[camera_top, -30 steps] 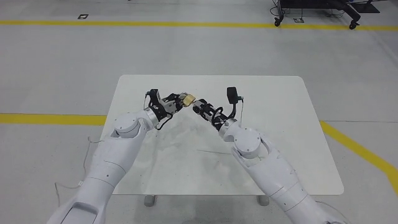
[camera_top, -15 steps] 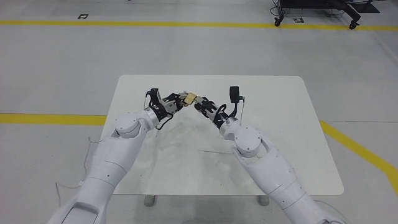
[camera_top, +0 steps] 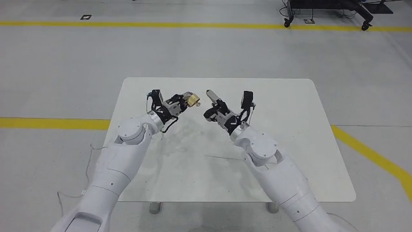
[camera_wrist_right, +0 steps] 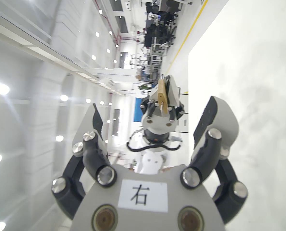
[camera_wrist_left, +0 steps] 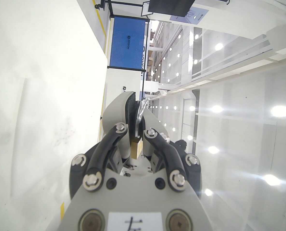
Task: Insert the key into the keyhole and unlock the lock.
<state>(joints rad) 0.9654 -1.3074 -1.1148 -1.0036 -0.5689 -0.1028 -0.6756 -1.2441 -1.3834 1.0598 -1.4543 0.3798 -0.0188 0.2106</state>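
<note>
Nearest, over the far middle of the table (camera_top: 290, 167), shows the right gripper (camera_top: 213, 102) with jaws spread wide and nothing between them. Stands apart from the lock now, where half a second ago touched it. Just beyond, toward the left edge, shows the left gripper (camera_top: 185, 100) clamped tight on the brass lock (camera_wrist_right: 162, 93), held above the surface, shackle toward the fingertips. Leaves a small silver piece, seemingly the key (camera_wrist_right: 161, 108), sticking from the lock body.
</note>
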